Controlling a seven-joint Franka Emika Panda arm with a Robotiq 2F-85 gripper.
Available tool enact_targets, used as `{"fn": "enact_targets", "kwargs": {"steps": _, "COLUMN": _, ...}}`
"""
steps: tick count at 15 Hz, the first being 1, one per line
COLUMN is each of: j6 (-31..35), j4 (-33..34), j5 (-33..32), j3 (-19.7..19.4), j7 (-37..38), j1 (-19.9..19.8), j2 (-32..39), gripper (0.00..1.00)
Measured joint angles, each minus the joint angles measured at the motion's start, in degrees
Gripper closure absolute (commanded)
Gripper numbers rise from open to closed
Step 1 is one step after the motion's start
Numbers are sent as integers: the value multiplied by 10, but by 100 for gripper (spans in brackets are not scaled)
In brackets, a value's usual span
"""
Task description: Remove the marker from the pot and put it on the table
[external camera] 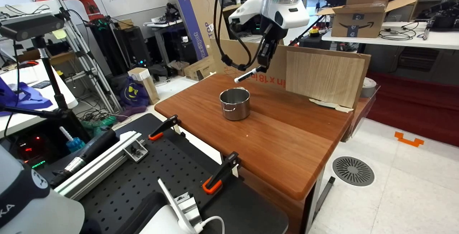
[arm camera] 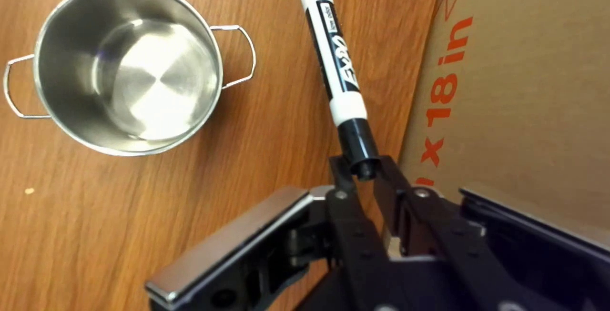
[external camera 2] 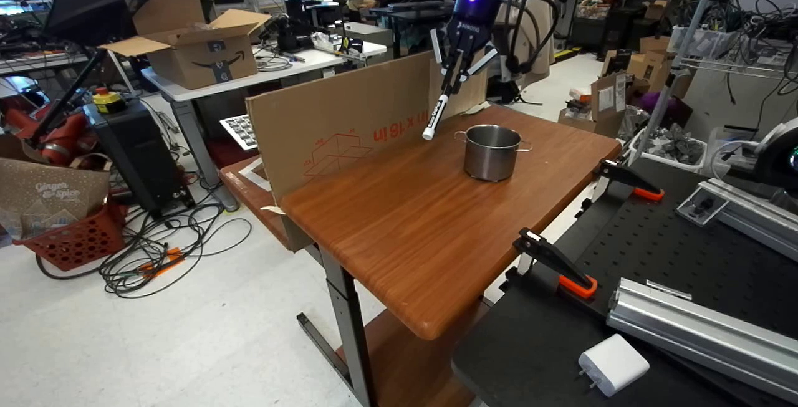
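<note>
The marker (arm camera: pixel 336 58) is a white pen with a black label and a black cap. It also shows tilted in both exterior views (external camera: pixel 247 75) (external camera 2: pixel 436 115). My gripper (arm camera: pixel 360 161) is shut on its cap end, and the white end points away and down. The gripper also shows in both exterior views (external camera: pixel 264 67) (external camera 2: pixel 450 83). It holds the marker in the air above the table (external camera: pixel 287 151), beside the pot. The pot (external camera: pixel 235 109) is shiny silver with two wire handles and stands upright. In the wrist view the pot (arm camera: pixel 66 77) shows nothing inside.
A cardboard panel (external camera 2: pixel 349 123) stands along the table's far edge, close to the marker and gripper; it fills the right of the wrist view (arm camera: pixel 519 125). Clamps (external camera: pixel 221 173) grip the edge of the black perforated bench (external camera: pixel 168 169) by the table's near side.
</note>
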Motion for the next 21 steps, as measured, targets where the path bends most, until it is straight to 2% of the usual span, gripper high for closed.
{"fn": "enact_targets", "kwargs": {"steps": 9, "j6": 38, "j4": 39, "j5": -20, "j3": -9, "j7": 49, "j1": 3, "j2": 80, "gripper": 95}}
{"fn": "enact_targets", "kwargs": {"steps": 18, "j6": 43, "j4": 67, "j5": -118, "j3": -46, "j7": 148, "j1": 33, "j2": 138, "gripper": 95}}
{"fn": "enact_targets", "kwargs": {"steps": 19, "j6": 43, "j4": 70, "j5": -125, "j3": -49, "j7": 157, "j1": 36, "j2": 140, "gripper": 56}}
{"fn": "enact_targets", "kwargs": {"steps": 21, "j6": 43, "j4": 75, "j5": -132, "j3": -51, "j7": 169, "j1": 41, "j2": 143, "gripper": 49}}
